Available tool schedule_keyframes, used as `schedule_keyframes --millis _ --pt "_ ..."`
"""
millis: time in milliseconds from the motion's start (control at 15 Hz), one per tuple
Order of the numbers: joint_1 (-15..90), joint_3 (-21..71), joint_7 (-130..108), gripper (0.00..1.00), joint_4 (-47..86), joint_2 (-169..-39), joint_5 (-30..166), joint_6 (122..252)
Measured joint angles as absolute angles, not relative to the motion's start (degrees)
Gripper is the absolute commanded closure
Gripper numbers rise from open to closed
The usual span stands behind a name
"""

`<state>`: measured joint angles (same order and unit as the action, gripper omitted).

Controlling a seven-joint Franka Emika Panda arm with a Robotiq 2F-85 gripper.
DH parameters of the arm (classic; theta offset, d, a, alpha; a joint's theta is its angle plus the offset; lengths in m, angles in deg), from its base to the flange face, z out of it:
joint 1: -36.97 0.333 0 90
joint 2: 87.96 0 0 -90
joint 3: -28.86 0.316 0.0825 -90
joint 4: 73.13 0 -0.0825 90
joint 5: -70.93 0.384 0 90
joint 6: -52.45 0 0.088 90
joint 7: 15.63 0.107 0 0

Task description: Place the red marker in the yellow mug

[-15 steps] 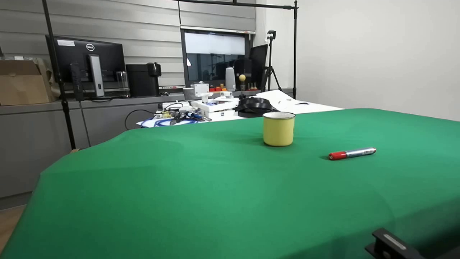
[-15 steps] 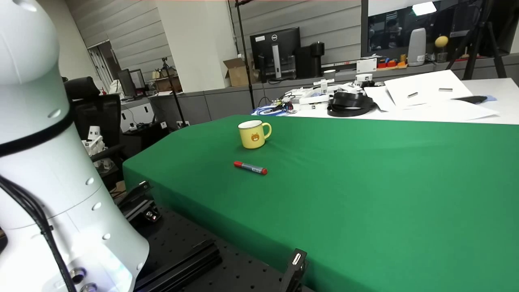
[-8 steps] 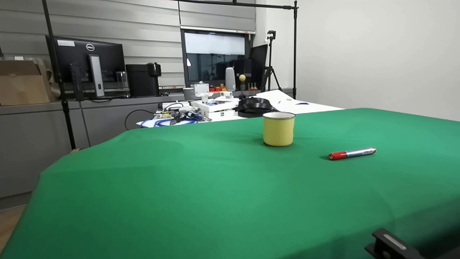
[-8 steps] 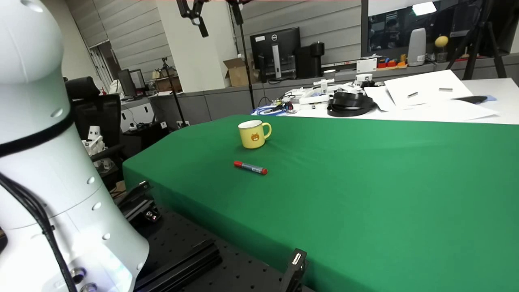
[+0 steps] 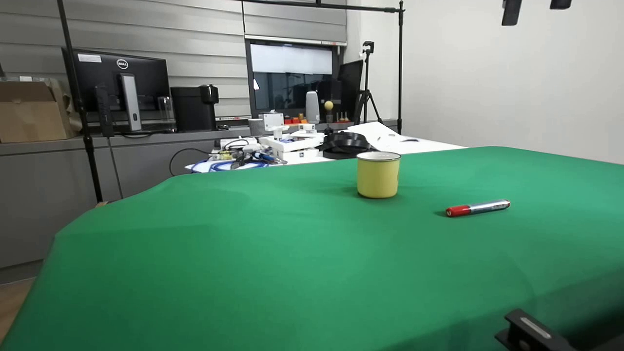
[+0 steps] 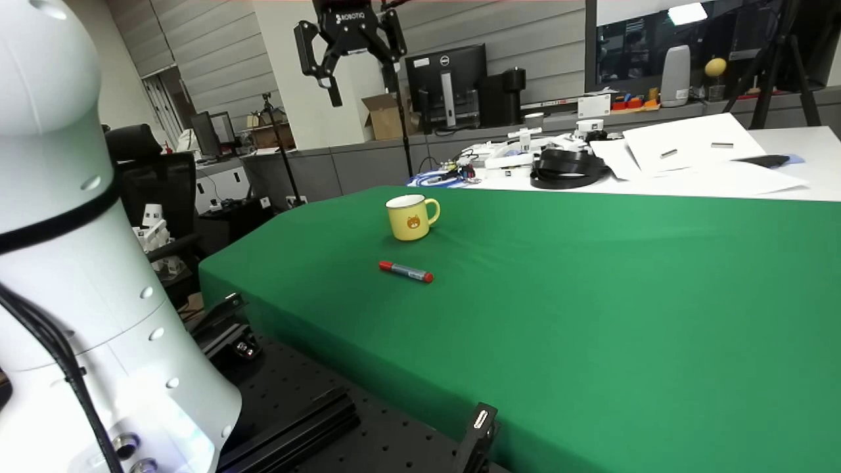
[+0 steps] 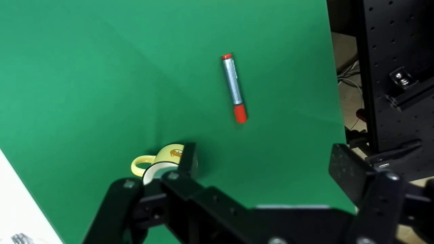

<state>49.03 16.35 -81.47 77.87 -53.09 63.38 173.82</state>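
- Pincer (image 6: 364, 92) hangs high above the green cloth (image 6: 591, 295), its jaws spread wide.
- In an exterior view I catch only the ends of its fingers (image 5: 510, 12), at the top edge; "ROBOTIQ" shows on its body in an exterior view with the white arm (image 6: 98, 289).
- Mug (image 5: 378, 176) stands upright on the cloth. In an exterior view it looks plain; its handle (image 6: 433, 211) and bear face (image 6: 413, 222) show in an exterior view and in the wrist view, where a finger hides part of it.
- Monitor (image 6: 468, 73) reads "DELL" in both exterior views; print on the marker (image 7: 233, 84) is too small for me.
- It lies flat on the cloth near the mug, well below the pincer; in the wrist view, past the fingers, in line with their gap, red cap (image 7: 240, 114) nearest.
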Motion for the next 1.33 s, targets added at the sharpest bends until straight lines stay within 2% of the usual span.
schedule_keyframes --millis 400,1067,1333 --pt "48.7 17.3 -85.1 0.0 77.9 -54.7 65.3 175.9" --pt "48.4 18.7 -96.1 0.0 77.8 -69.9 68.3 188.9" --pt "47.1 19.9 -97.8 0.0 77.5 -73.1 68.9 189.8"
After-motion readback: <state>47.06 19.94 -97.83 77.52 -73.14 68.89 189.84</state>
